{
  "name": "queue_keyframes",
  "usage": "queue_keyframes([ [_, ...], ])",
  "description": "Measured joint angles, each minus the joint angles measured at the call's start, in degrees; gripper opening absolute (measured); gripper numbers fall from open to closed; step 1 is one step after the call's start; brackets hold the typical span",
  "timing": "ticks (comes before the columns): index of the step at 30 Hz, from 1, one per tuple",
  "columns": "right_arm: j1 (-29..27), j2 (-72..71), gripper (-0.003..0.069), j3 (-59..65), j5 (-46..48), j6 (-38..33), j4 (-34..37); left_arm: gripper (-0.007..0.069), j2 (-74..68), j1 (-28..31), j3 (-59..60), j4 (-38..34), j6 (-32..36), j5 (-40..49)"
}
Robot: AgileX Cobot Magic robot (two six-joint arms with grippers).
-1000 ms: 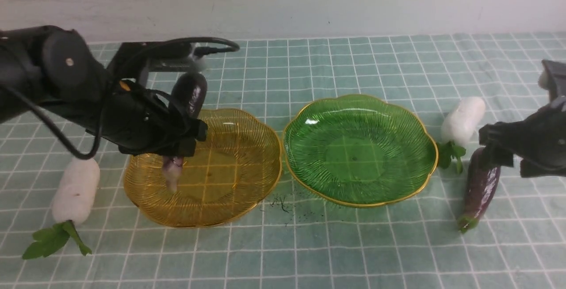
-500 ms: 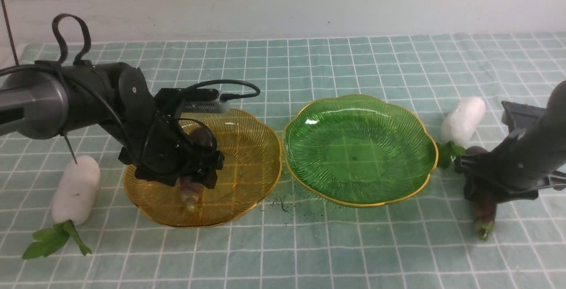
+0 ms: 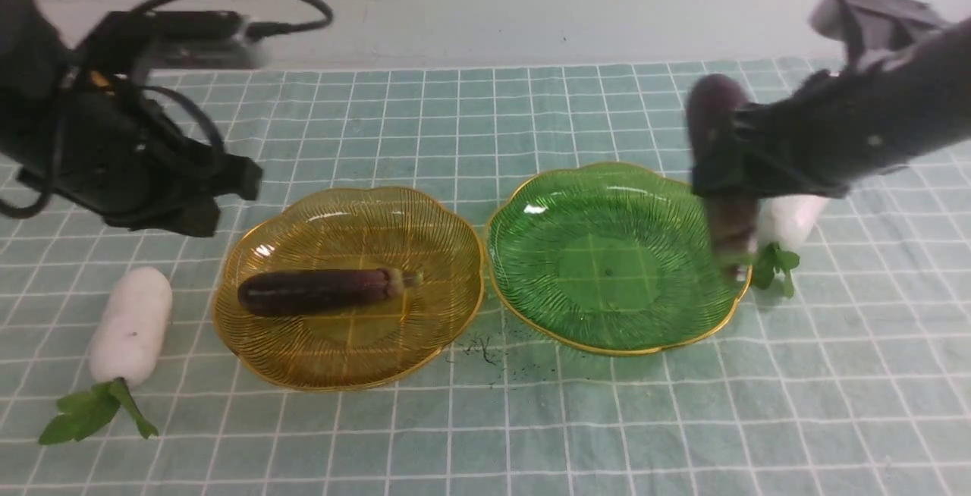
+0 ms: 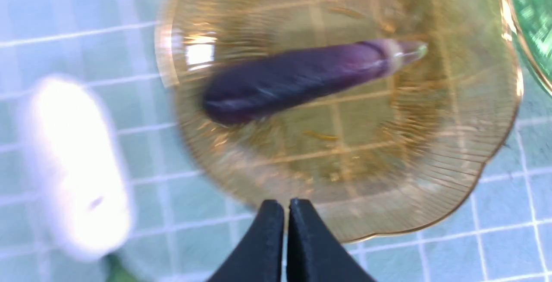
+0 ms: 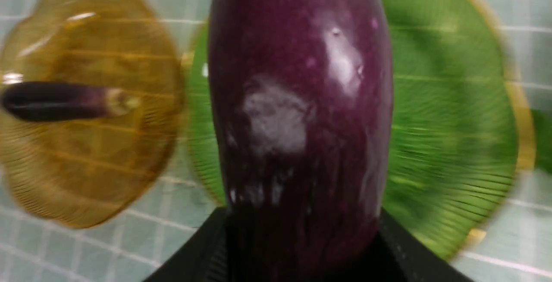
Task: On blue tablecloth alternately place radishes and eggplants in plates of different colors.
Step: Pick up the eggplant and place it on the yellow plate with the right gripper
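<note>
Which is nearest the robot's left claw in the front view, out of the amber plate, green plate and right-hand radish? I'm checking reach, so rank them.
1. Amber plate: beside the left claw.
2. Green plate: right of the amber one.
3. Right-hand radish: beyond the green plate's right edge.

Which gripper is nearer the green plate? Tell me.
Right: its eggplant hangs over the green plate's right edge. The left gripper is off beyond the amber plate.

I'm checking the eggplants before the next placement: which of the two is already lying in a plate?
The eggplant in the amber plate, resting on its side; the other is held up in the right claw.
</note>
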State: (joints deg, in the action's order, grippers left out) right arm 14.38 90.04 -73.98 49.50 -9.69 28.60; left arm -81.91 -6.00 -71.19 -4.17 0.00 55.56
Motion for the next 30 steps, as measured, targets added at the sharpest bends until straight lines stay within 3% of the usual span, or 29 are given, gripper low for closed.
queue_keyframes([
  [3,8.19,6.17,0.0334,-5.37,-1.49,-1.63,3.26,-0.0008,5.01,4.82,5.00,0.05,-2.29,-0.22],
  [9,15.67,19.65,0.0334,-16.45,-3.18,-1.17,5.03,-0.0007,7.41,13.20,15.29,-0.83,-3.79,-0.92],
  [23,17.36,40.13,0.0335,-35.97,-2.87,0.32,6.42,-0.0007,7.60,15.88,17.50,-1.88,-2.88,-1.82],
  [28,17.07,40.73,0.0414,-36.37,-0.93,0.32,6.42,-0.0007,7.61,15.88,17.50,0.18,-2.81,-1.90],
  [30,16.38,40.73,0.0484,-37.22,1.32,0.32,6.42,-0.0007,7.61,15.93,17.50,1.33,-2.81,-2.00],
])
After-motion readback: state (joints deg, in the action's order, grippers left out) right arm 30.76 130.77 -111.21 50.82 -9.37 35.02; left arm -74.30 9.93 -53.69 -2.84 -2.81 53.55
